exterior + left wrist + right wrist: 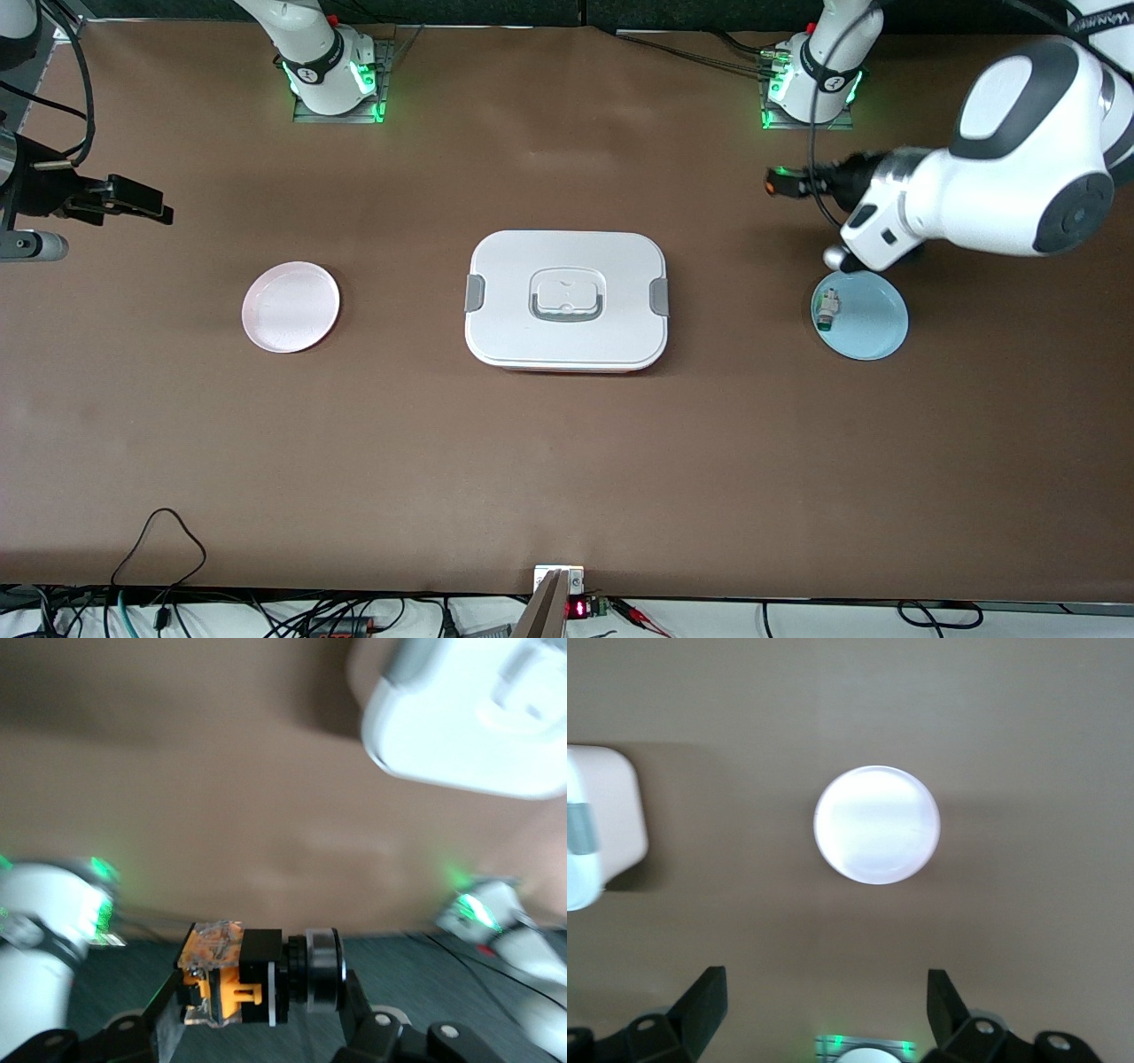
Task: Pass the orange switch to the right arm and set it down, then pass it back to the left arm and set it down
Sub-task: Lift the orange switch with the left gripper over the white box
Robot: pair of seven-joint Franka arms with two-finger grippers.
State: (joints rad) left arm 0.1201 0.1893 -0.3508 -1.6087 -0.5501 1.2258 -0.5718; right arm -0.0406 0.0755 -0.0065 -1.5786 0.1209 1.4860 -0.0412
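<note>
Orange switch (pixel 257 976) sharp, its cap plainly visible, clamped between left gripper (pixel 791 186) fingers, up over bare table between the left base and blue plate (pixel 873 317). Right gripper (pixel 826 997) spread wide, empty, above pink plate (pixel 876 824); box (pixel 567 299) mid-table between them.

White arms (pixel 1001 190), grey joints, green base lights.

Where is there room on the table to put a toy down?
Bare brown table runs between the box and the front camera, and between the box and the pink plate. It is crowded at the blue plate, where the left gripper holds the orange switch.
</note>
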